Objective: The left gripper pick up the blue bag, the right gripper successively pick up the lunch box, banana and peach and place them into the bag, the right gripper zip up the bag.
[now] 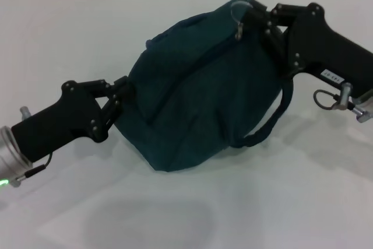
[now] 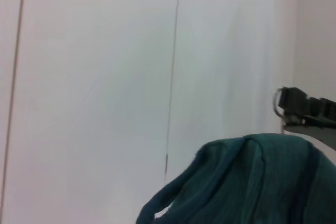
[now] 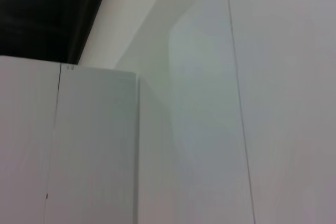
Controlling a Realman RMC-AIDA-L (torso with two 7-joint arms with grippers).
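Observation:
The blue bag [image 1: 198,91] bulges and hangs above the white table, with its shadow beneath it. My left gripper [image 1: 123,94] is shut on the bag's left edge. My right gripper [image 1: 255,17] is at the bag's top right corner, its fingers closed by the metal zipper pull [image 1: 239,29]. The zipper line runs closed across the bag's top. The bag's top also shows in the left wrist view [image 2: 252,182], with part of the right gripper [image 2: 307,109] behind it. The lunch box, banana and peach are out of view. The right wrist view shows none of these.
The bag's strap [image 1: 274,118] loops down on its right side. The white table [image 1: 70,33] lies all around the bag. A white wall and a white cabinet [image 3: 68,145] fill the right wrist view.

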